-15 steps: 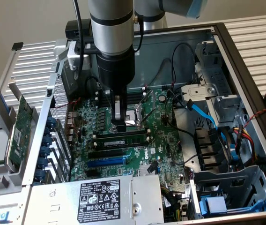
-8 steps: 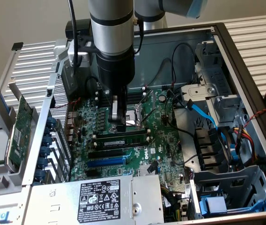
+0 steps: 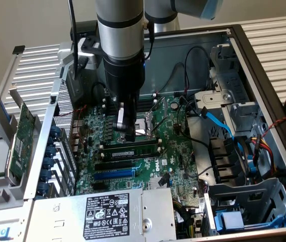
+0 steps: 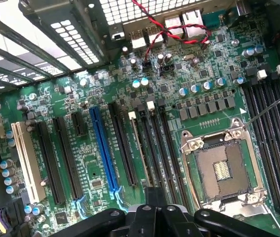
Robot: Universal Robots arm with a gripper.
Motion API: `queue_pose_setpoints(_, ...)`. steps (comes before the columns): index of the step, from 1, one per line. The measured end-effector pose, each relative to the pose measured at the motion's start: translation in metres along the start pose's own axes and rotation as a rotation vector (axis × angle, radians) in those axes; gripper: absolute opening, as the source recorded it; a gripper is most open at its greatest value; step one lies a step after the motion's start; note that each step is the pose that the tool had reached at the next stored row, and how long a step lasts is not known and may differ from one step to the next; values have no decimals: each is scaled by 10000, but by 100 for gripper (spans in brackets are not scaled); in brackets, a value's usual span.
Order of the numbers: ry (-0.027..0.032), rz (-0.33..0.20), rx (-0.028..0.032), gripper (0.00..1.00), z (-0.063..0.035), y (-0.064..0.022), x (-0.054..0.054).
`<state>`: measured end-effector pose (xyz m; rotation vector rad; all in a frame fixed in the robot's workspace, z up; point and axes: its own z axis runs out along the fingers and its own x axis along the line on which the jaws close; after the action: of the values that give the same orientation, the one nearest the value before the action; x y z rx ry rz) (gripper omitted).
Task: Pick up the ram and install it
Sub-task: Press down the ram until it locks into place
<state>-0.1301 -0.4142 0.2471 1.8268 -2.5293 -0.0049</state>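
Hovering clenched over the socket (image 3: 144,126), the gripper (image 3: 125,135) has the ram (image 3: 131,149) lying crosswise just at its 6 o'clock, already slotted.

Glossy green motherboard (image 4: 179,84), matt black plastic memory slots (image 4: 273,128), shiny metal CPU socket frame (image 4: 224,168), grey sheet-metal case (image 3: 264,75)

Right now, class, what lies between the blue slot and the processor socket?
The ram and a black slot, seen in the exterior view.
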Motion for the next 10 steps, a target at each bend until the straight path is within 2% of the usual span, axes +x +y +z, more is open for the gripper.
queue_pose_setpoints(6,-34,563,-20,10,0,1,1)
queue_pose_setpoints(10,-77,811,-37,10,-1,0,1)
